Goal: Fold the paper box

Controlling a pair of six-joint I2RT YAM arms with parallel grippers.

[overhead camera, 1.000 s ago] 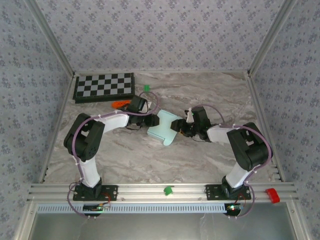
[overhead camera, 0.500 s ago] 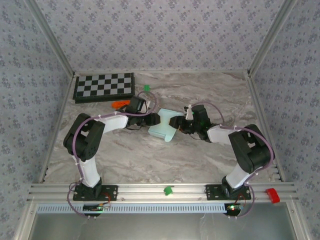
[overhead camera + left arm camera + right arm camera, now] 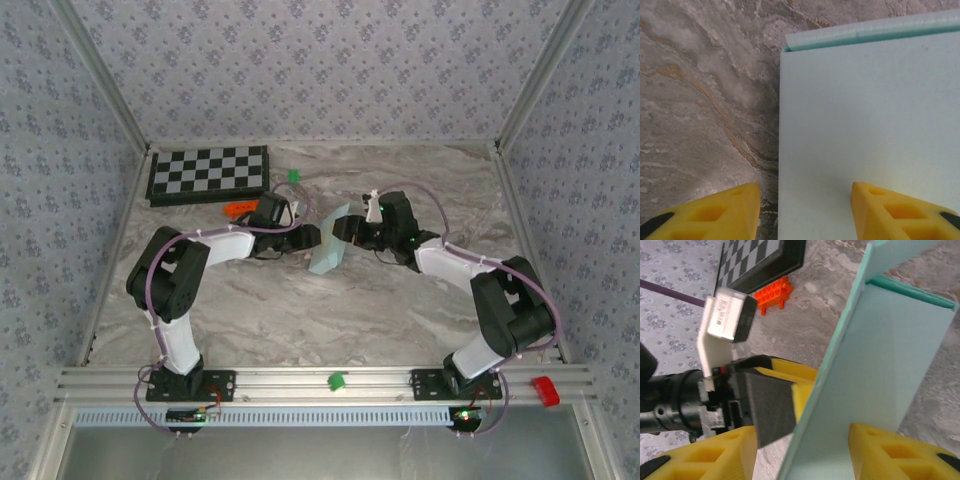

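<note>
Paper box (image 3: 330, 246) is sitting mid-table, tipped up on edge, between the two grippers. Marble table (image 3: 300, 310) is showing under it.

Left gripper (image 3: 312, 236) is reaching in from the left and sitting right against the box's left side. In the left wrist view its yellow fingers (image 3: 715, 215) are standing apart. One is sitting over bare table and the other over the pale blue panel, with the panel's edge running between them. A gap is showing, so nothing is clamped.

Right gripper (image 3: 346, 232) is coming in from the right, just beside the box. In the right wrist view its fingers (image 3: 900, 452) are also standing apart, with the thin card rising at a slant between them. A gap is showing beside the left finger, so I'm reading the jaws as apart, not pinching. The left gripper's yellow fingertip (image 3: 767, 405) is sitting against the far face of the card.

Checkerboard (image 3: 208, 172) is lying at the far left corner. An orange brick (image 3: 240, 208) is lying just in front of it, and a green brick (image 3: 294, 176) is sitting to its right. All three are well apart from the box.
</note>
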